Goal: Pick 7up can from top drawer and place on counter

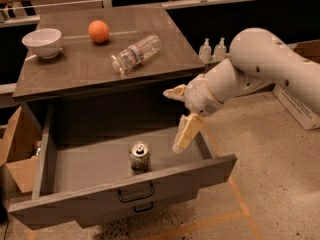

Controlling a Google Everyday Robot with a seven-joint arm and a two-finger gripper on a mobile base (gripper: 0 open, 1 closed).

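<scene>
The 7up can [140,157] stands upright in the open top drawer [125,191], near its front panel, silver lid up. My gripper [171,121] hangs over the drawer's right part, to the right of the can and above it. Its cream fingers [184,132] are spread apart and hold nothing. The white arm comes in from the right. The counter [85,64] is the wood-grain cabinet top above and behind the drawer.
On the counter lie a clear plastic water bottle [135,53] on its side, an orange [98,31] and a white bowl [43,42]. A cardboard box [17,151] stands left of the cabinet. Two small bottles [212,49] stand behind the arm.
</scene>
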